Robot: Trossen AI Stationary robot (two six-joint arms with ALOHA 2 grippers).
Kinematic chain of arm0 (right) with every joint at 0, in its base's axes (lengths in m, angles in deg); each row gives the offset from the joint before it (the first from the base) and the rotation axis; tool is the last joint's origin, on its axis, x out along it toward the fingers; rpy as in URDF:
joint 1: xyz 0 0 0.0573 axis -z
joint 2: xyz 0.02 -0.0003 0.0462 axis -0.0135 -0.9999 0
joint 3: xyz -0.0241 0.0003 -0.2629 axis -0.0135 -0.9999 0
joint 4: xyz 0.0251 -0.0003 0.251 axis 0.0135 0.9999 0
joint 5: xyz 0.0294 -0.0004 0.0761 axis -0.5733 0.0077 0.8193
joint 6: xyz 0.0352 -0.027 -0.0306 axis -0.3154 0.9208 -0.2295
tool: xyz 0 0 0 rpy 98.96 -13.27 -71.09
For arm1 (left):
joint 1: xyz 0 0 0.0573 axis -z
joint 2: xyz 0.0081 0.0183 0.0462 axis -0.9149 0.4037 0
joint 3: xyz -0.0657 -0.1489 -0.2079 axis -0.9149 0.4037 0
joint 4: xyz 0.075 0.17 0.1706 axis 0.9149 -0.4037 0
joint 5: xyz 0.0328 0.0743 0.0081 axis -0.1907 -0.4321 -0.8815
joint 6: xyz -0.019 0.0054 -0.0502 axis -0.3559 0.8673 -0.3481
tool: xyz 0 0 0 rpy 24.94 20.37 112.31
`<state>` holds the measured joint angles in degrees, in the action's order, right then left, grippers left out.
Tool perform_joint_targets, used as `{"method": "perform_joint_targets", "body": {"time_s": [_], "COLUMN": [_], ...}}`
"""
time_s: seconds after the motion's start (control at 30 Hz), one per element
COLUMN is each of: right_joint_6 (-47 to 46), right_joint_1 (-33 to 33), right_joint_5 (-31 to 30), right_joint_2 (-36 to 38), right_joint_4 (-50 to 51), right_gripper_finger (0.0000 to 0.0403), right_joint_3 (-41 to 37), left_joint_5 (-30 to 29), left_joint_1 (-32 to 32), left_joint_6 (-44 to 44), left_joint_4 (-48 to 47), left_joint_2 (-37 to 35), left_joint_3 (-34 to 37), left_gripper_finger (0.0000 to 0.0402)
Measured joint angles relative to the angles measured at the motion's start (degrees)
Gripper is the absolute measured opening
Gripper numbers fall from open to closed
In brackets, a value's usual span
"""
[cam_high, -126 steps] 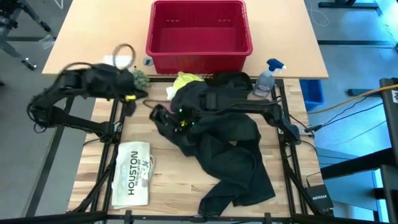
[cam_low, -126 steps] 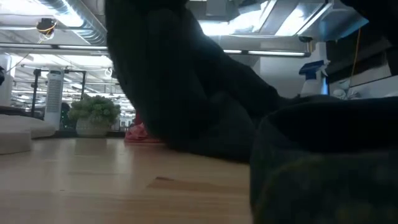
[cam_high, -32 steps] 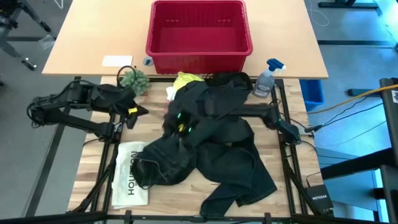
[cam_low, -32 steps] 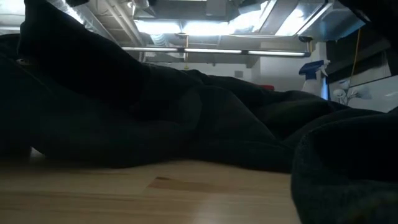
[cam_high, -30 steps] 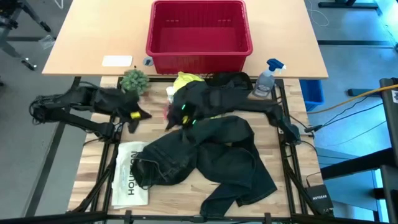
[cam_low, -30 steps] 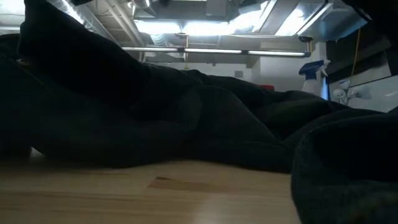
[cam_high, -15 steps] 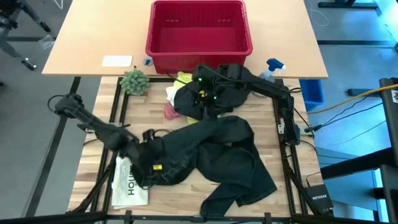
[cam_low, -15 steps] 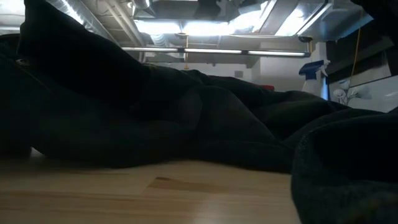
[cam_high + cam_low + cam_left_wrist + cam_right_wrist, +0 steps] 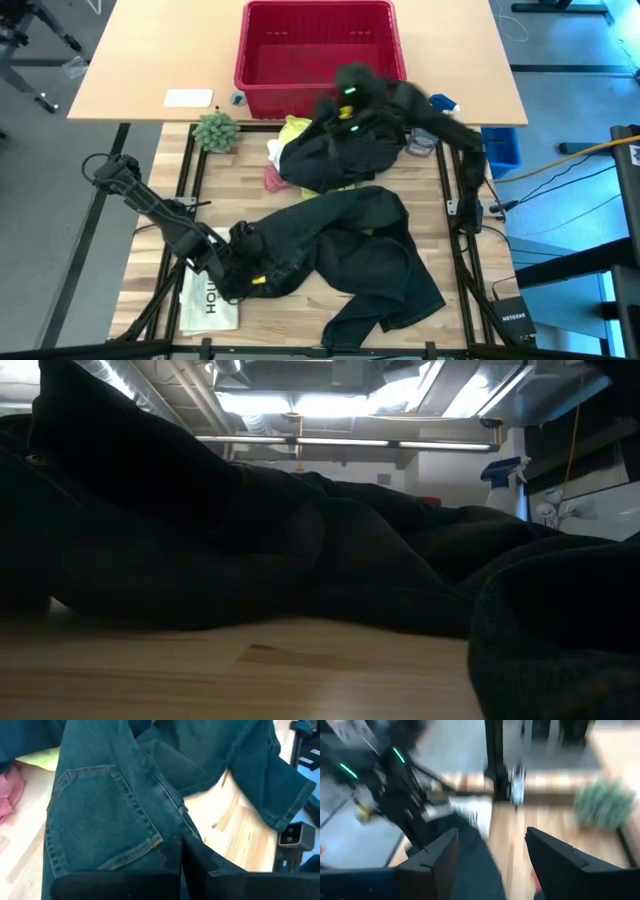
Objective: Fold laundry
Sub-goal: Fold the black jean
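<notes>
Dark trousers (image 9: 345,240) lie spread across the near half of the table, their waist end toward the near left; the low view shows them (image 9: 250,550) resting on the wood. My left gripper (image 9: 250,277) stands shut over that waist end, beside a back pocket (image 9: 100,815). A yellow T-shirt (image 9: 298,130), a white cloth (image 9: 275,150) and a pink cloth (image 9: 272,178) lie by a second dark garment (image 9: 345,155). My right gripper (image 9: 490,865) hangs open, raised above this pile near the basket's front, with nothing between its fingers. My left gripper (image 9: 181,852) comes down slanting from the table's left, its shut fingertips meeting at the trousers' folded edge (image 9: 172,805) next to the back pocket. Whether they touch the cloth or have any of it between them, I cannot tell. The trousers do not lie flat.
A red basket (image 9: 320,55) stands at the far middle, a small plant (image 9: 215,130) left of it, a spray bottle (image 9: 505,480) right of it. A flat white printed item (image 9: 205,300) lies at the near left, partly under the trousers. Black frame rails (image 9: 455,250) run along both sides.
My left gripper has swung from beside the plant toward the near edge and come down over the trousers' waist end. My right gripper has risen off the dark pile and gone toward the far edge, up to the basket's front. The trousers' waist end has moved toward the near left; their legs have stayed where they were.
</notes>
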<state>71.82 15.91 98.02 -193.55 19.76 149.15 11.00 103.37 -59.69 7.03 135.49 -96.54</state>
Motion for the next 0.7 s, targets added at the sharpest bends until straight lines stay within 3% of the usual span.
{"method": "perform_joint_targets", "body": {"time_s": [0.17, 0.4, 0.7], "right_joint_6": [-2.8, -3.9, -7.3], "right_joint_1": [0.3, 0.6, 0.6], "right_joint_5": [-1.6, -3.3, -12.5], "right_joint_2": [8.4, 20.2, 33.7], "right_joint_4": [-1.4, 10.7, 22.6], "right_gripper_finger": [0.0222, 0.0222, 0.0222], "right_joint_3": [0.1, 0.1, -1.6], "left_joint_5": [-1.9, -2.7, -2.7], "left_joint_1": [-1.4, -5.2, -7.7], "left_joint_6": [2.2, 4.5, 6.9], "left_joint_4": [-0.1, -0.1, 0.0], "left_joint_2": [0.0, 0.0, 0.0], "left_joint_3": [0.0, 0.0, 0.0], "left_gripper_finger": [0.0000, 0.0000, 0.0000]}}
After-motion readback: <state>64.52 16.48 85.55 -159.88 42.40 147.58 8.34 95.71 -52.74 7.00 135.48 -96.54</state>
